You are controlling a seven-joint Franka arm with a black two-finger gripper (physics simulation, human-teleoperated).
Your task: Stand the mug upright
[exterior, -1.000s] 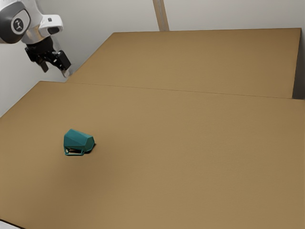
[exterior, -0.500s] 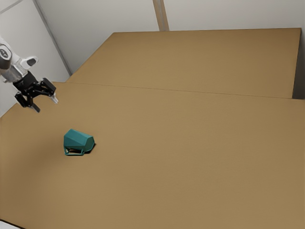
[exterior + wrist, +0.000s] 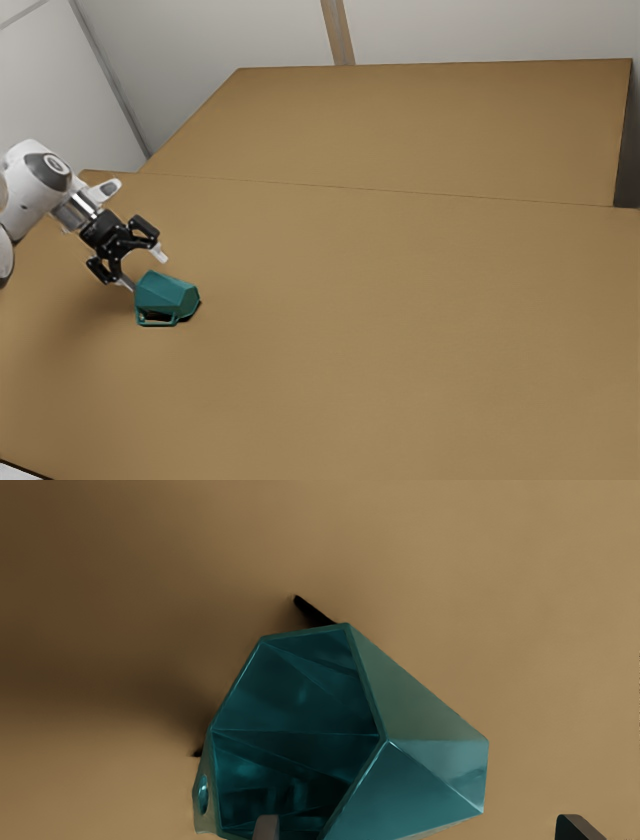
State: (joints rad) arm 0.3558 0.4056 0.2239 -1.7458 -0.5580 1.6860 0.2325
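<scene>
Teal and faceted, the mug (image 3: 165, 295) lies tipped on its side on the brown table (image 3: 400, 330), not upright. Its wide mouth (image 3: 295, 720) faces the exterior view's left, towards the arm (image 3: 45, 182), and its narrower closed end points to the exterior view's right. The handle (image 3: 157, 322) is low on the mug's side, near the table.

The black gripper (image 3: 146, 271) is at the mug's mouth end, slanting down from the exterior view's left. Its two fingers stand well apart — nothing is clamped between them. One fingertip is just beside the mouth end in the exterior view, the other above the mug; whether either touches it, I cannot tell. In the wrist view, one fingertip overlaps the mug's mouth, while the other is out past its closed end.

Dark shadow (image 3: 165, 690) spreads over the table beside the mug's mouth — a thin seam crosses the tabletop beyond the mug.
</scene>
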